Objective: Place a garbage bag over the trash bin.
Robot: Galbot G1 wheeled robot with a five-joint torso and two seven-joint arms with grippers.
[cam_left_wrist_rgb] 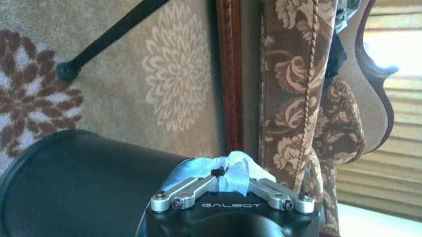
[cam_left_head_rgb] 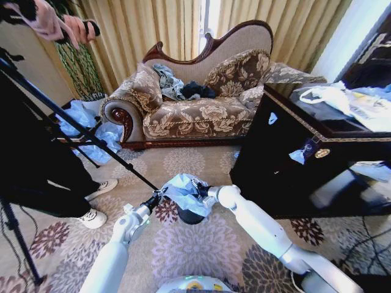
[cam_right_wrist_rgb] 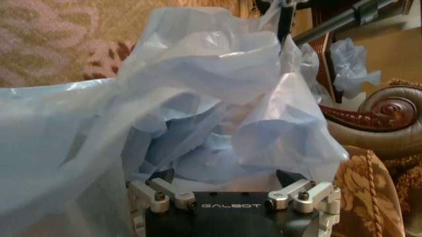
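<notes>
Garbage bag (cam_left_head_rgb: 183, 190) sits bunched over the trash bin (cam_left_head_rgb: 190, 215) on the patterned carpet (cam_left_head_rgb: 201, 250), btwn the two grippers, in front of the sofa (cam_left_head_rgb: 201, 97) and just beside the black cabinet (cam_left_head_rgb: 305, 165). Most of the bin is hidden under the plastic in the head view; only a dark lower part shows.

Left gripper (cam_left_head_rgb: 157, 198) is at the bag's left edge. Left wrist view: left gripper (cam_left_wrist_rgb: 228, 178) fingers pressed together, pinching a small fold of pale blue plastic (cam_left_wrist_rgb: 238, 168), w/ the bin's black wall (cam_left_wrist_rgb: 79, 187) right beside it.

Right gripper (cam_left_head_rgb: 200, 190) is at the bag's right side, half buried in plastic. Right wrist view: crinkled bag (cam_right_wrist_rgb: 197, 98) is behind the visible fingertips of the right gripper (cam_right_wrist_rgb: 224, 173); the finger linkages look spread wide w/ plastic btwn them, but can't tell whether it's actually gripping. Bin rim not visible there.

A tripod leg (cam_left_head_rgb: 91, 140) runs diagonally down toward the left gripper.
</notes>
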